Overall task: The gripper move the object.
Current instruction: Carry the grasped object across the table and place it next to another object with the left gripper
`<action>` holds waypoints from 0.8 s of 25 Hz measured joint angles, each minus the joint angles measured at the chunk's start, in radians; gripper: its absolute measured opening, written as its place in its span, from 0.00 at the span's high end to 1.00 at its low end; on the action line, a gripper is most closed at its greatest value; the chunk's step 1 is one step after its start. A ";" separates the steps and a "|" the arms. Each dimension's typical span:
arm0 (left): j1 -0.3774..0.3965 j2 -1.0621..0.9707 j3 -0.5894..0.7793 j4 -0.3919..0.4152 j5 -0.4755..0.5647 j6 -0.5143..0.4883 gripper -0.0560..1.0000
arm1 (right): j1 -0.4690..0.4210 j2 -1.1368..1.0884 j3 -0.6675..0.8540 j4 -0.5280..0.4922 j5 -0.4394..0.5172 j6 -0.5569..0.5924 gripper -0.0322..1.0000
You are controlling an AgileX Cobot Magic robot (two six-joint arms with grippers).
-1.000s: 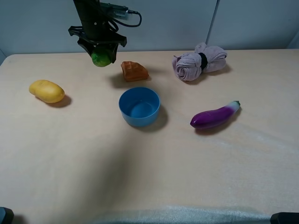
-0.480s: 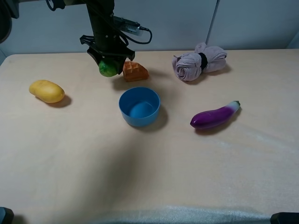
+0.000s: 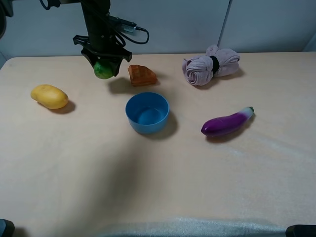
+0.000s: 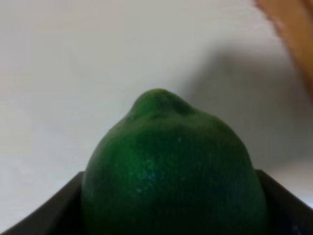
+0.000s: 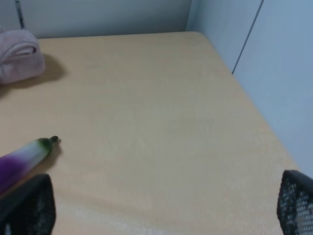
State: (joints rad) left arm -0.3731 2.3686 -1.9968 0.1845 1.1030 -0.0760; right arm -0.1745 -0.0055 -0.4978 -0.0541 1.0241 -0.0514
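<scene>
Your left gripper has its jaws closed around the lime. It holds the lime off the table at the far side, just left of the waffle and beyond the bowl. Your right gripper is spread wide, holding nothing, high above the table.

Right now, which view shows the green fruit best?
Left wrist: the green fruit fills the frame, close up. Exterior high shows it small, held in the left gripper. Right wrist misses it.
</scene>
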 joint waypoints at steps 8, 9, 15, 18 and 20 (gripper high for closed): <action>0.003 0.061 0.000 -0.001 -0.012 -0.003 0.30 | 0.000 0.000 0.000 0.000 0.000 0.000 0.30; 0.003 0.069 0.000 -0.001 -0.014 -0.003 0.30 | 0.000 0.000 0.000 0.000 0.000 0.000 0.30; -0.001 0.080 0.000 -0.005 -0.048 -0.003 0.30 | 0.000 0.000 0.000 0.000 0.000 0.000 0.30; -0.002 0.081 0.000 -0.008 -0.061 -0.003 0.30 | 0.000 0.000 0.000 0.000 0.000 0.000 0.30; -0.002 0.081 0.000 -0.009 -0.070 -0.003 0.30 | 0.000 0.000 0.000 0.000 0.000 0.000 0.30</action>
State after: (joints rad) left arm -0.3749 2.4497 -1.9968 0.1755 1.0332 -0.0790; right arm -0.1745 -0.0055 -0.4978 -0.0541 1.0241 -0.0514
